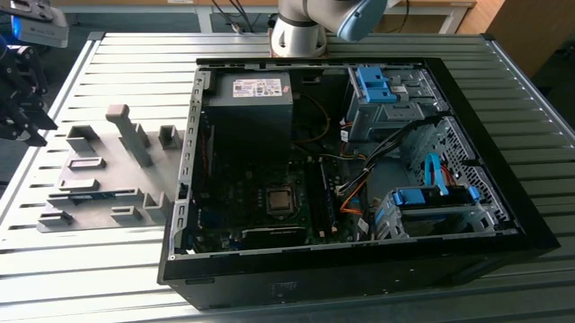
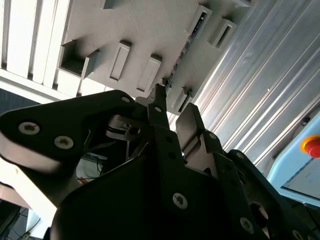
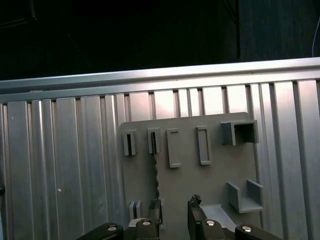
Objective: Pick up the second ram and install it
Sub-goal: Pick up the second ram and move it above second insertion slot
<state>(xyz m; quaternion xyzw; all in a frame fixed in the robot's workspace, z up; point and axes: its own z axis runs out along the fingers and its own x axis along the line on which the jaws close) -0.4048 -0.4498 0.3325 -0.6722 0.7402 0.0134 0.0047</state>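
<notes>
Bright amb. light, some glare.

Robotics lab or assembly workshop: ribbed aluminium worktable (image 1: pixel 90 269), opened computer case (image 1: pixel 359 282), grey parts fixture (image 1: pixel 108 182), robot arm base (image 1: pixel 301 33), red emergency-stop button (image 2: pixel 312 145).
</notes>
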